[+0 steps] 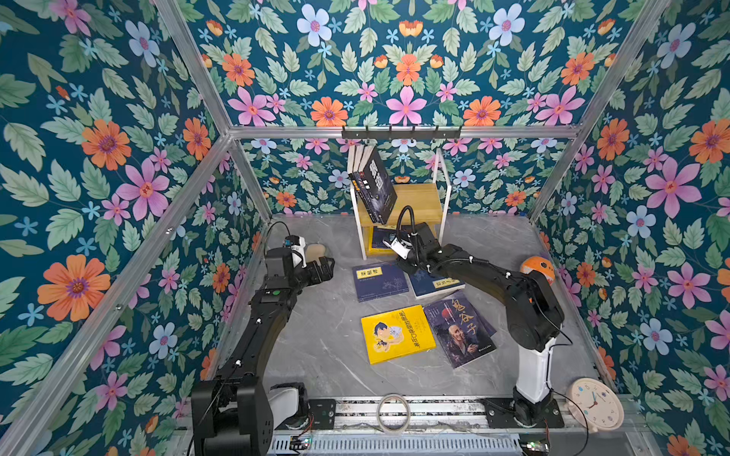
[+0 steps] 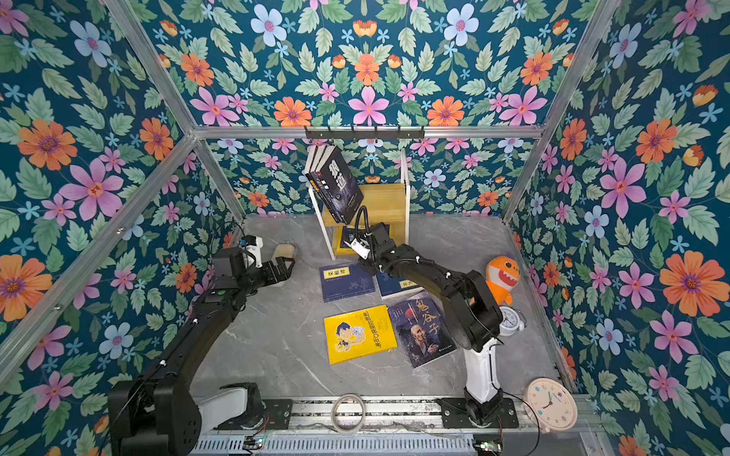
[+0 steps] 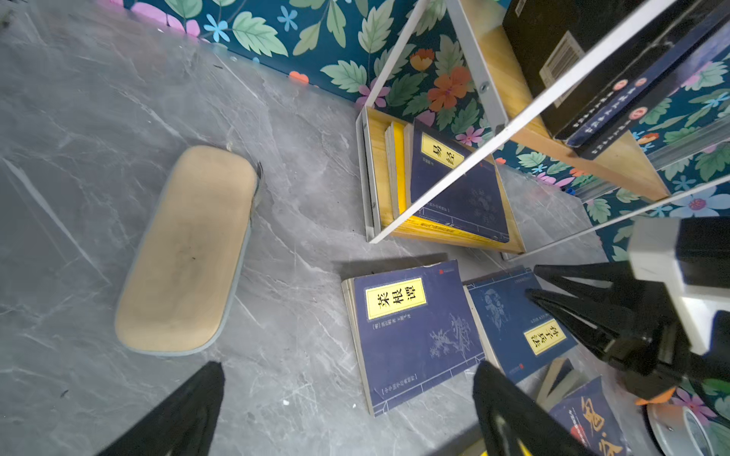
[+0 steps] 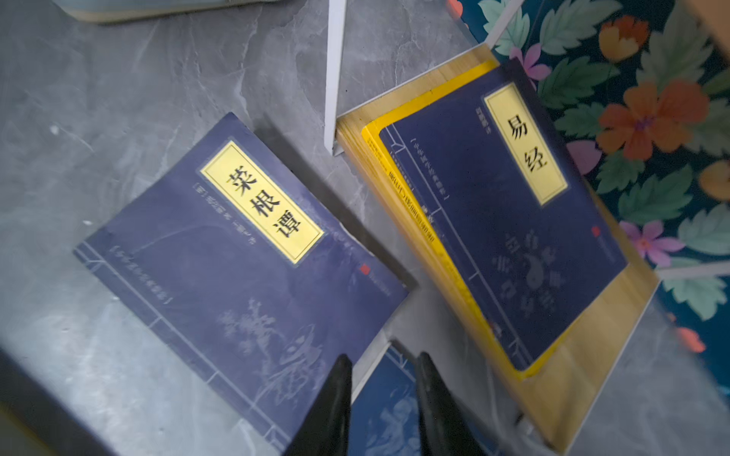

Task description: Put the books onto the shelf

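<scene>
Black left arm, nearest the lens, arches up from the front rail. Its left gripper (image 1: 326, 269) hangs spread wide, empty, above the grey marble-look tabletop (image 1: 324, 363), near a tan oval pad with a grey rim (image 3: 185, 252). Right arm reaches toward the rack's foot. The right gripper (image 4: 384, 358) has its jaws narrowly parted with nothing between them, tips over a corner of a blue paperback with a yellow title label (image 1: 432, 285) (contact with the cover: cannot tell).

At the back wall stands a two-tier rack of light wooden boards on a thin white frame (image 1: 422, 197). On the upper board, a row of dark-covered paperbacks (image 1: 375, 185), tilted. On the lower board, a navy paperback labelled in yellow (image 4: 505, 221) lies flat on a bright yellow paperback (image 4: 371, 136).

Flat on the table:
- navy paperback with a yellow title strip (image 1: 379, 280), just before the rack
- yellow paperback with a cartoon boy (image 1: 397, 333)
- dark purple paperback with an old man's portrait (image 1: 460, 329), just beside it

Smaller items: cream round clock (image 1: 594, 402), orange shark plush (image 2: 501, 276), tape roll (image 1: 392, 412) on the rail.
</scene>
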Robot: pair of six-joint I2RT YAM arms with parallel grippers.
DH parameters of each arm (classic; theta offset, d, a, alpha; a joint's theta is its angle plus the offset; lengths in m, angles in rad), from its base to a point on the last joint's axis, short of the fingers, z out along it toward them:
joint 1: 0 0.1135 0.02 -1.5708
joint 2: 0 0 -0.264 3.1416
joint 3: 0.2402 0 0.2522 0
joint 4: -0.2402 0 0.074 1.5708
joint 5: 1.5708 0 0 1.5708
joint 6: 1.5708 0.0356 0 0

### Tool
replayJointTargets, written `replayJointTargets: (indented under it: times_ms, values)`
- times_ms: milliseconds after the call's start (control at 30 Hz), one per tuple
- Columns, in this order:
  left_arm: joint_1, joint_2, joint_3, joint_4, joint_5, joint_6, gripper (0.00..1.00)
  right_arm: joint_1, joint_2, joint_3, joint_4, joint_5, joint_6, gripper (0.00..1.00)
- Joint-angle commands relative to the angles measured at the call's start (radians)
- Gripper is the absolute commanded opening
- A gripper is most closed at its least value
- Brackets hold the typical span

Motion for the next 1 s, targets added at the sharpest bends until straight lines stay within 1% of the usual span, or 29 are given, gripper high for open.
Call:
replayJointTargets:
  times_ms: [0,67,200,400,533,600,700,800,900,967]
  values:
    - [-0.004,0.02,-0.025,0.068,0.07,-0.064,1.0,0.0,-0.034,-0.075,0.055,-0.102,0.308,0.34]
    - [-0.009,0.047,-0.047,0.093,0.095,-0.106,1.0,0.004,-0.034,-0.107,0.074,-0.117,0.416,0.36]
    - [-0.033,0.092,-0.074,0.132,0.113,-0.151,0.99,0.003,-0.025,-0.175,0.158,-0.111,0.556,0.39]
    - [-0.059,0.147,-0.091,0.154,0.119,-0.188,0.99,0.001,0.054,-0.135,0.102,-0.076,0.663,0.42]
    - [-0.075,0.188,-0.096,0.169,0.12,-0.191,1.0,-0.015,0.092,-0.123,0.101,-0.096,0.745,0.43]
    - [-0.08,0.216,-0.091,0.178,0.145,-0.189,1.0,-0.018,0.109,-0.112,0.098,-0.103,0.769,0.43]
    - [-0.093,0.257,-0.08,0.183,0.151,-0.186,1.0,-0.019,0.136,-0.097,0.108,-0.107,0.786,0.45]
    - [-0.096,0.292,-0.054,0.164,0.138,-0.172,1.0,-0.018,0.162,-0.078,0.089,-0.109,0.803,0.45]
    - [-0.097,0.332,-0.026,0.143,0.12,-0.15,1.0,-0.018,0.18,-0.081,0.109,-0.11,0.81,0.45]
    - [-0.096,0.367,-0.004,0.132,0.119,-0.15,1.0,-0.015,0.195,-0.07,0.105,-0.133,0.814,0.45]
